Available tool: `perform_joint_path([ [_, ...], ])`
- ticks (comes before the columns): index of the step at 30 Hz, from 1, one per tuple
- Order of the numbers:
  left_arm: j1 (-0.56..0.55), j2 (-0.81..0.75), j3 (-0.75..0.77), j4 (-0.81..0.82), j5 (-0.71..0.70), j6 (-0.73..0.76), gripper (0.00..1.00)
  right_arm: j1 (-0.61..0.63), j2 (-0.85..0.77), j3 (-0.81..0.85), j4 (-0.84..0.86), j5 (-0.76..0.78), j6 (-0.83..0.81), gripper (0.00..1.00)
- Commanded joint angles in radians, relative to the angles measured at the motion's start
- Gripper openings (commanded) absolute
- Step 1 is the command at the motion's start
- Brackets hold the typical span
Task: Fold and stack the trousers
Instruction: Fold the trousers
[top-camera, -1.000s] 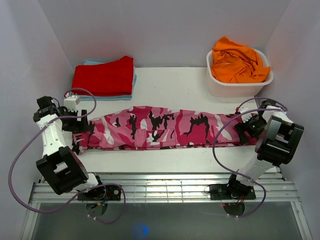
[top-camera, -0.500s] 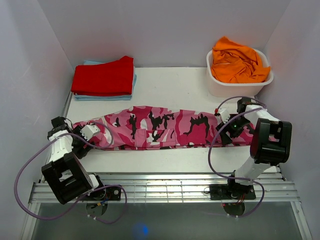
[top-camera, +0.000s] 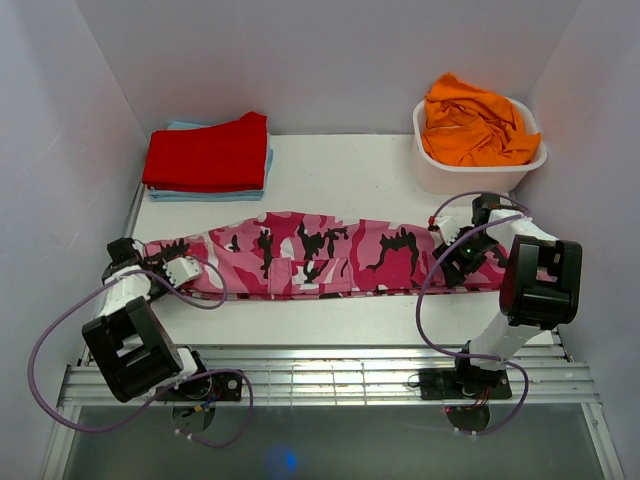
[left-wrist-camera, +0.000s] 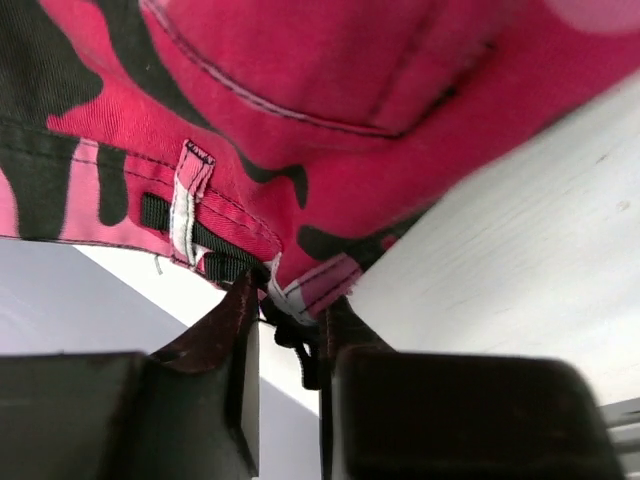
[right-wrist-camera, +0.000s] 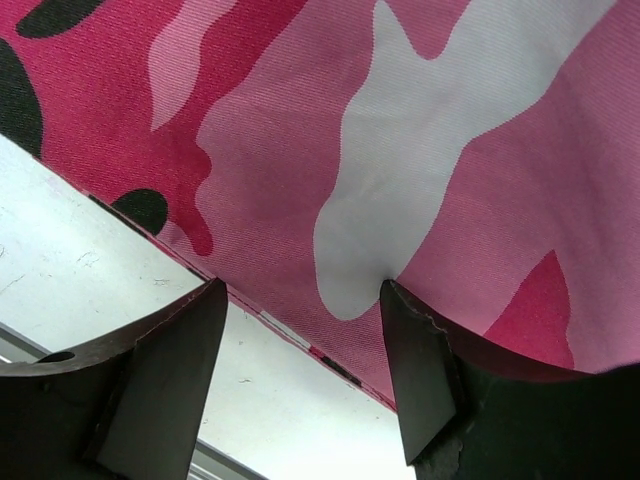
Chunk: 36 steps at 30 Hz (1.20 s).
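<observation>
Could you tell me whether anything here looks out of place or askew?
Nothing looks damaged or spilled. The trousers lie flat and straight across the table; only the orange garment sits crumpled, heaped in its white tub.

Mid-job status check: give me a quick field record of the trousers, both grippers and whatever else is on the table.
trousers: stretched full length, left to right, across the table
left gripper: shut, pinching the waistband corner
right gripper: open, astride the fabric's edge at the opposite end
red garment: folded, far left, on a blue cloth
orange garment: heaped in the white tub, far right
</observation>
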Motion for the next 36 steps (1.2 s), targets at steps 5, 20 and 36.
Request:
perform_joint_path([
  [5, 0.004, -0.067, 0.087, 0.027, -0.002, 0.122, 0.00, -0.010, 0.097, -0.078, 0.096, 0.123, -0.022, 0.69],
  [20, 0.011, 0.096, 0.054, 0.225, -0.031, 0.240, 0.00, -0.010, 0.072, -0.081, 0.082, 0.160, -0.040, 0.68],
  [36, 0.059, 0.118, 0.516, -0.356, 0.256, -0.100, 0.79, -0.011, 0.047, -0.101, 0.056, 0.162, -0.076, 0.68],
])
